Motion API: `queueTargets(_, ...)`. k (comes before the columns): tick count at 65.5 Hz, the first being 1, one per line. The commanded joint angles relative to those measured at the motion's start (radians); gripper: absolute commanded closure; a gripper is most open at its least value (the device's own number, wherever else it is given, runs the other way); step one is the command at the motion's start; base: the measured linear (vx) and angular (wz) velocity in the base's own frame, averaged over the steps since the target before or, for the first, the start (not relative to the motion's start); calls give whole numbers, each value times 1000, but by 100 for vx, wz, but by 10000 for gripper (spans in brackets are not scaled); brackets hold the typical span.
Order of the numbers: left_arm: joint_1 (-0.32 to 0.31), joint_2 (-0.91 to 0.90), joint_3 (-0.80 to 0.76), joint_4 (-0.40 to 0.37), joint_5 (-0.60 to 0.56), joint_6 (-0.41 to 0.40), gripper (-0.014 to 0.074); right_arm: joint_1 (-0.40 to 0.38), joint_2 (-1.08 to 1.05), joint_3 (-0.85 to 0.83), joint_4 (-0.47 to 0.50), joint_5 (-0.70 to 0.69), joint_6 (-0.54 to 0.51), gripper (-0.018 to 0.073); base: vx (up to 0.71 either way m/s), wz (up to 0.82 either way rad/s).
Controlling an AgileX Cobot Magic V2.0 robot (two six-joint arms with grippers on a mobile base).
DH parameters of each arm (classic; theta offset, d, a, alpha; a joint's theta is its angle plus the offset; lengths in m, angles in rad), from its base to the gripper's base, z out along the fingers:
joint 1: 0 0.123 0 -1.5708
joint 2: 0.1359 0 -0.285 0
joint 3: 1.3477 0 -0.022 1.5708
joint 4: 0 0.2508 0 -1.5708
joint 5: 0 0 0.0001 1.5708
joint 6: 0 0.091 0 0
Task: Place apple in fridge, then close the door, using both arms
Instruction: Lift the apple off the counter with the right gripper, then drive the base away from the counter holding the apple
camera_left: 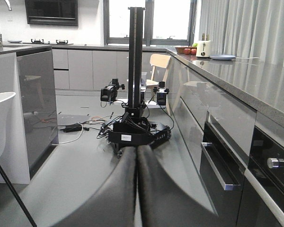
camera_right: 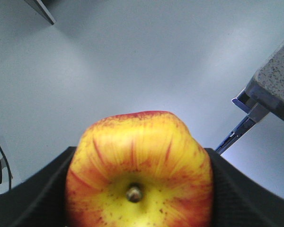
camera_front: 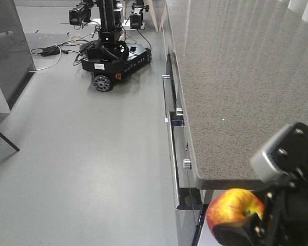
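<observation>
The apple (camera_front: 230,210), red with yellow patches, sits in my right gripper (camera_front: 249,226) at the bottom right of the front view, just below the corner of the speckled counter (camera_front: 236,77). In the right wrist view the apple (camera_right: 139,175) fills the space between the black fingers (camera_right: 40,198), stem dimple towards the camera, held above bare grey floor. My left gripper (camera_left: 136,151) is shut with nothing between its fingers and points along the floor towards a black wheeled base. The fridge and its door are out of view.
A black wheeled robot base (camera_front: 113,64) with a tall mast (camera_left: 135,61) and loose cables stands ahead on the floor. Built-in ovens and drawer handles (camera_front: 172,128) line the counter front on the right. A dark grey island cabinet (camera_left: 35,104) and a white chair (camera_left: 0,109) stand at left.
</observation>
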Motion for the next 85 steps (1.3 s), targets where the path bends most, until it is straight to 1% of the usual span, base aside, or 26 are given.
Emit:
queueTargets(1, 3, -16, 30, -1, -74, -7, 602, -2, -78, 12, 18, -47, -8, 492, 0, 0)
queueTargets(13, 3, -16, 30, -1, -74, -7, 602, -2, -179, 54, 18, -34, -8, 492, 0, 0)
queueTargets(24, 3, -16, 30, -1, -74, -7, 602, -2, -223, 63, 18, -19, -8, 492, 0, 0)
queueTargets(34, 3, -16, 30, -1, -74, -7, 602, -2, -223, 63, 18, -1, -8, 492, 0, 0)
queueTargets(85, 3, -16, 30, -1, -74, -7, 602, -2, -223, 63, 18, -1, -8, 492, 0, 0)
